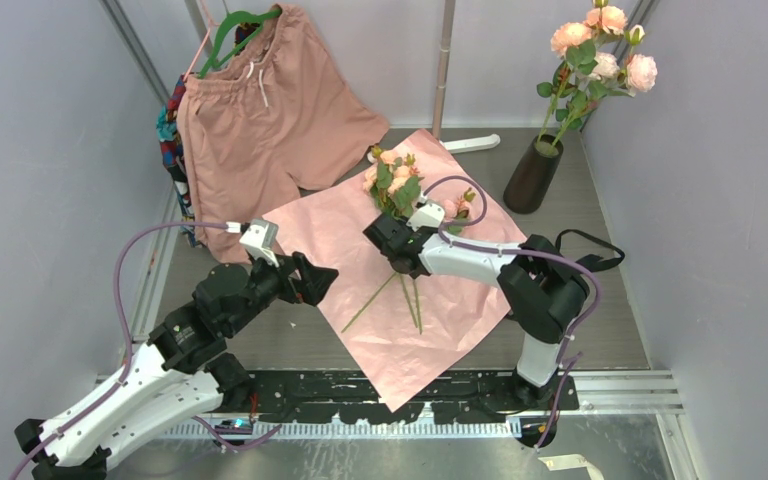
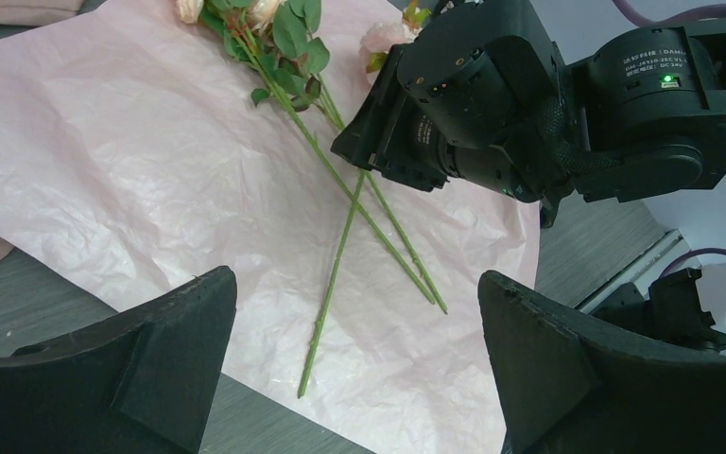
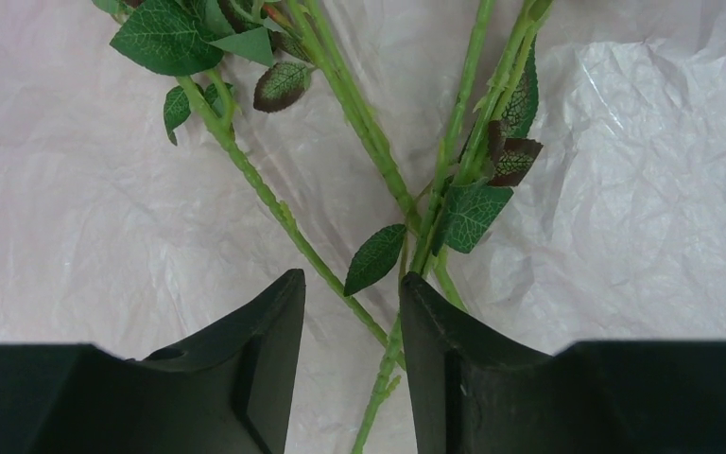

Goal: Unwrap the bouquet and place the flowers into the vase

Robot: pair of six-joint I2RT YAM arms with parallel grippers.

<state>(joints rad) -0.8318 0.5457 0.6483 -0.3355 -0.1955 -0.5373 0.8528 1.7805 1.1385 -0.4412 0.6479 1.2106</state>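
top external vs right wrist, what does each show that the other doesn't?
Top external only: the vase at the back right, the shorts on a hanger, the left gripper open at the paper's left edge. Right wrist only: the right gripper straddling the crossing stems, gap visible. Both: the flowers lying on the unfolded paper.

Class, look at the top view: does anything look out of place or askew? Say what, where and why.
The pink paper lies skewed, its near corner draped over the black base rail between the arms. The salmon shorts hanging at the back left look unrelated.
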